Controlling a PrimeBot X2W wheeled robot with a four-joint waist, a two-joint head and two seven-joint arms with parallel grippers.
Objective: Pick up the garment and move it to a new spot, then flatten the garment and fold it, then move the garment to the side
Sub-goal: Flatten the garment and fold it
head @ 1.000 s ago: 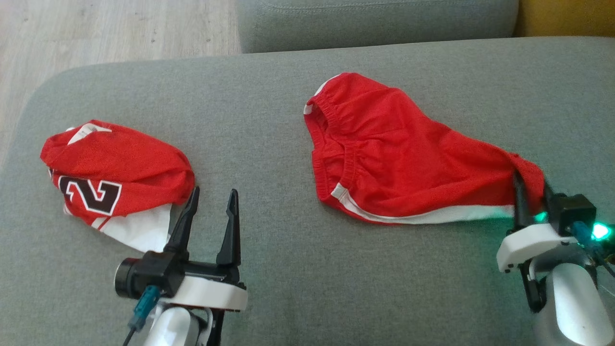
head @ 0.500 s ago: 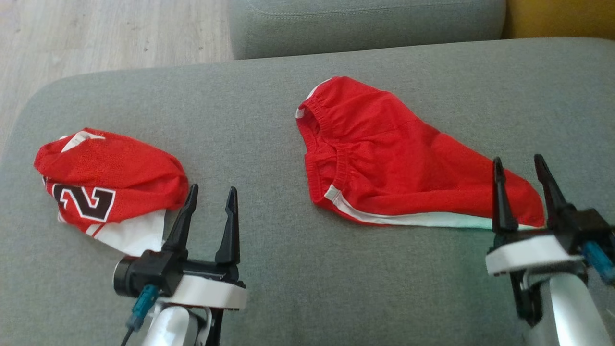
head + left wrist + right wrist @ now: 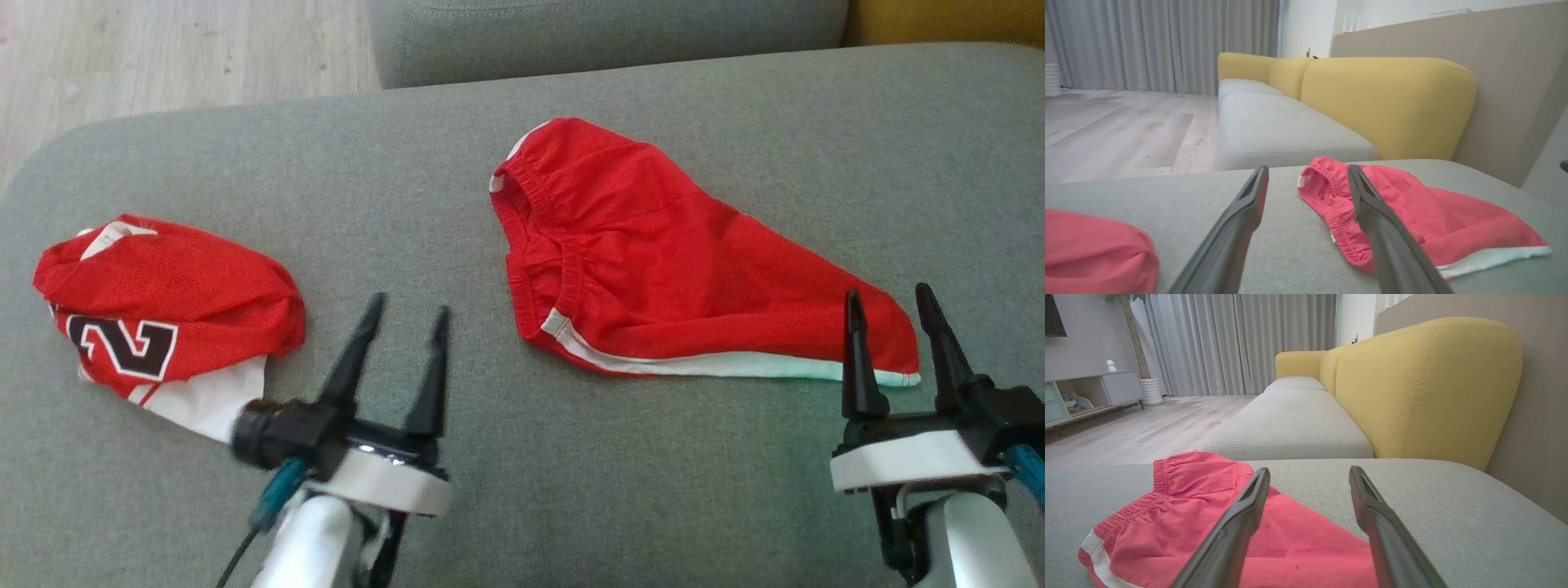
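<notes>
Grey sofa cushion (image 3: 457,180) carries everything, with a yellow backrest (image 3: 1425,384) behind it and pale wooden floor (image 3: 163,49) beyond its far left corner. Red shorts (image 3: 653,269), which I take to be the garment in hand, lie rumpled on the right half of the cushion. Their elastic waistband (image 3: 563,278) is doubled over at the left end. The cloth tapers to a point at the lower right, with a white side stripe (image 3: 735,365) along the near edge. The right jaws stand spread and hold nothing, their tips either side of that pointed corner; whether they touch the cloth I cannot tell. The left jaws are spread and empty too, over bare cushion between the shorts and a bunched red jersey (image 3: 163,278) bearing a number.

Flattening looks like the step ahead, and the risks sit there. Thin, layered fabric invites a pinch that takes only the top layer. A pull would then open the shorts unevenly, or drag the whole piece across the cushion instead of spreading it. Closing too low could nip the cushion cover along with the cloth. The doubled waistband may end up tucked under if the left jaws grab only its outer fold. Jersey and shorts share a colour, and the left wrist sits just beside the jersey's white hem, so a loose reach could snag the wrong piece.
</notes>
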